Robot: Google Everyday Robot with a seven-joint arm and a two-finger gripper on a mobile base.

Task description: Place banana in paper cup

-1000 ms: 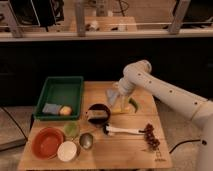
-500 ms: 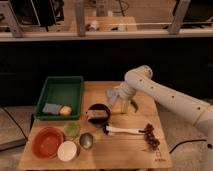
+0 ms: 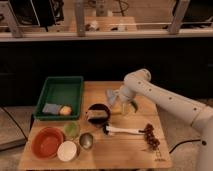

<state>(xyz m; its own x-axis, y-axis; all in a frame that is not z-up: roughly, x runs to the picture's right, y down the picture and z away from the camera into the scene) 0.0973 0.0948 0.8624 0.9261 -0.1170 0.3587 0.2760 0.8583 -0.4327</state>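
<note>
The banana is a small pale-yellow fruit lying on the wooden table, just right of a dark bowl. My gripper hangs directly over the banana's left end, a little above it and not touching it. The paper cup is a round white cup standing upright at the table's front left, between the red bowl and the metal cup. It is well away from the gripper.
A green tray at the back left holds a sponge and an orange fruit. A pale green cup stands behind the paper cup. A green pepper, a white-handled tool and dark grapes lie to the right.
The arm has shifted a little to the left and the gripper has come down closer over the banana. The other objects have not moved.
</note>
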